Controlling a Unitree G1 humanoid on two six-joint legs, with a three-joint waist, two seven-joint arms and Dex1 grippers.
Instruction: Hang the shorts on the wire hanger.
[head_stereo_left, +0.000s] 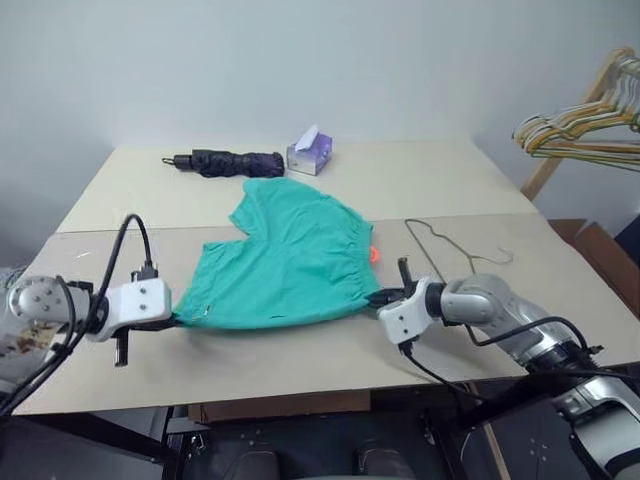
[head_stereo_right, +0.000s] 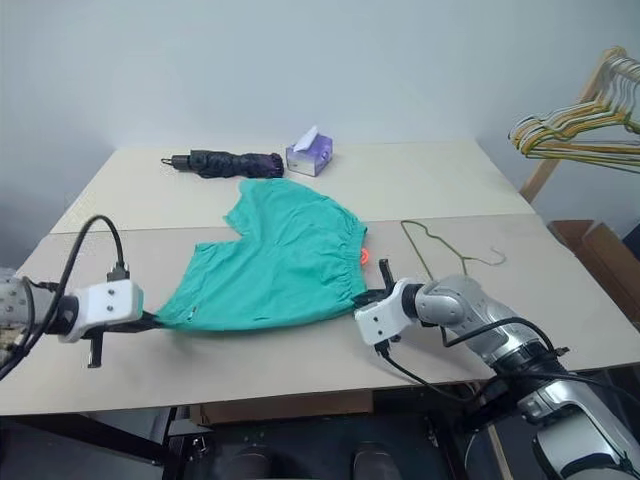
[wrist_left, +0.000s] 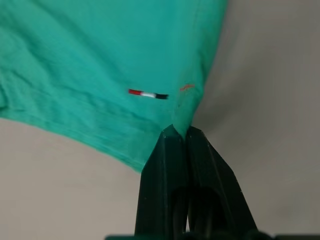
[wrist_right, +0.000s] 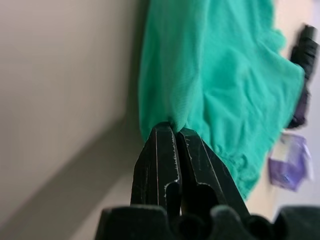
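The teal-green shorts (head_stereo_left: 285, 255) lie spread on the beige table (head_stereo_left: 450, 180), stretched between my two grippers near the table's front. My left gripper (head_stereo_left: 178, 320) is shut on the shorts' near left corner, its fingertips (wrist_left: 172, 137) pinching the hem close to a small striped label (wrist_left: 147, 94). My right gripper (head_stereo_left: 372, 298) is shut on the near right corner by the gathered waistband, with fabric caught between its fingertips (wrist_right: 165, 131). An orange tag (head_stereo_left: 373, 254) shows at the waistband. The wire hanger (head_stereo_left: 440, 245) lies flat on the table just right of the shorts, beyond my right gripper.
A folded black umbrella (head_stereo_left: 230, 161) and a purple tissue box (head_stereo_left: 310, 152) lie at the back of the table. A bunch of coloured hangers on a wooden frame (head_stereo_left: 590, 125) stands off the table's right side, above a cardboard box (head_stereo_left: 600, 250).
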